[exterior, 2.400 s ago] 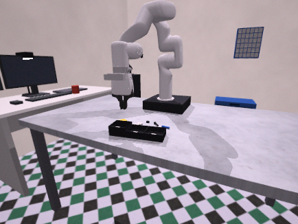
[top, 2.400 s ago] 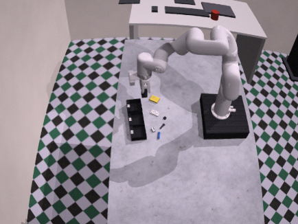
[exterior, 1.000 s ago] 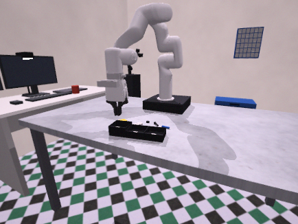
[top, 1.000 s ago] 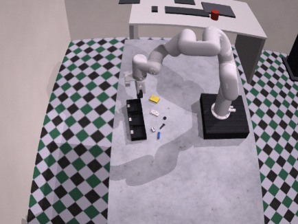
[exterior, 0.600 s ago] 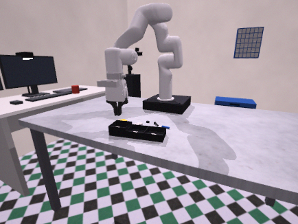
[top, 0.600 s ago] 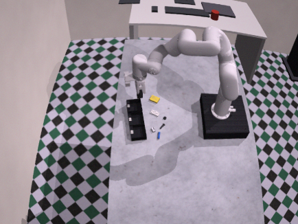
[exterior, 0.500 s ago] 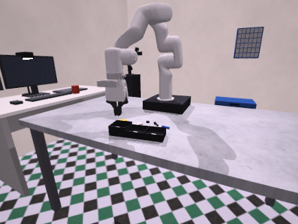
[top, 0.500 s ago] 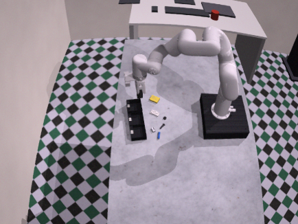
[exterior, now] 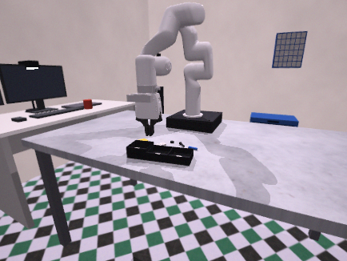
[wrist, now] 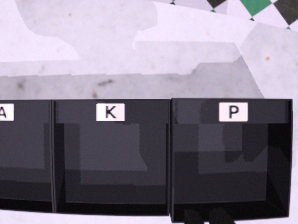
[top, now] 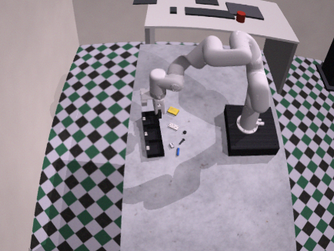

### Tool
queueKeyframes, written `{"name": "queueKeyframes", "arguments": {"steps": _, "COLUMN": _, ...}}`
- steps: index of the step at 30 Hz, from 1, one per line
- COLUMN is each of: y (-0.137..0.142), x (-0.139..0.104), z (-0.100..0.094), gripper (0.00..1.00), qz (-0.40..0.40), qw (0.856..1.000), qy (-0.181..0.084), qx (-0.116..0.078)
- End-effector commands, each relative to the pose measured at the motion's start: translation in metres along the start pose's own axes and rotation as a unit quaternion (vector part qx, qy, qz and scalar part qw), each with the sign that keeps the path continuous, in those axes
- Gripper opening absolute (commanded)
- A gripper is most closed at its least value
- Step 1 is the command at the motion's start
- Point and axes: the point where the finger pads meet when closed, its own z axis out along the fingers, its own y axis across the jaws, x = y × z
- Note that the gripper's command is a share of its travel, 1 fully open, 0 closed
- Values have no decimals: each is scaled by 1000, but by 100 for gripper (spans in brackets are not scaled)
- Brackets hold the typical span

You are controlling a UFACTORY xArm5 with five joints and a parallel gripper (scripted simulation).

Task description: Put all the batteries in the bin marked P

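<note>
1. The dark two-finger gripper [top: 158, 112] hangs with fingers pressed together, pinching nothing. It is above the black plastic bin labelled P [top: 145, 118], probably checking the target.
2. The neighbouring black bin K [wrist: 75, 111] looks empty.
3. The small blue cylindrical battery [top: 178, 152] lies on the table right of the bins, well apart from the gripper. A white die [top: 172, 145] and a black bolt [top: 182, 141] lie close by and may crowd a grasp.

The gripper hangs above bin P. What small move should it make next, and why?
Probably swing over toward the blue battery, opening the fingers on the way. The gripper is shut on nothing, bin P looks empty, and the battery lies on the table beside the row's other end.
</note>
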Motion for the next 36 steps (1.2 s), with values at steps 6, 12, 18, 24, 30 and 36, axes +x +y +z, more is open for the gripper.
{"name": "queueKeyframes", "arguments": {"steps": 6, "y": -28, "x": 2, "z": -1, "gripper": 9, "qz": 0, "qw": 1000, "qy": 0, "qx": -8}}
{"name": "queueKeyframes", "arguments": {"steps": 12, "y": -28, "x": 2, "z": -1, "gripper": 9, "qz": 0, "qw": 1000, "qy": 0, "qx": -8}}
{"name": "queueKeyframes", "arguments": {"steps": 18, "y": -28, "x": 2, "z": -1, "gripper": 9, "qz": 0, "qw": 1000, "qy": 0, "qx": -8}}
{"name": "queueKeyframes", "arguments": {"steps": 24, "y": -28, "x": 2, "z": -1, "gripper": 9, "qz": 0, "qw": 1000, "qy": 0, "qx": -8}}
{"name": "queueKeyframes", "arguments": {"steps": 30, "y": -28, "x": 2, "z": -1, "gripper": 9, "qz": 0, "qw": 1000, "qy": 0, "qx": -8}}
{"name": "queueKeyframes", "arguments": {"steps": 36, "y": -28, "x": 2, "z": -1, "gripper": 9, "qz": 0, "qw": 1000, "qy": 0, "qx": -8}}
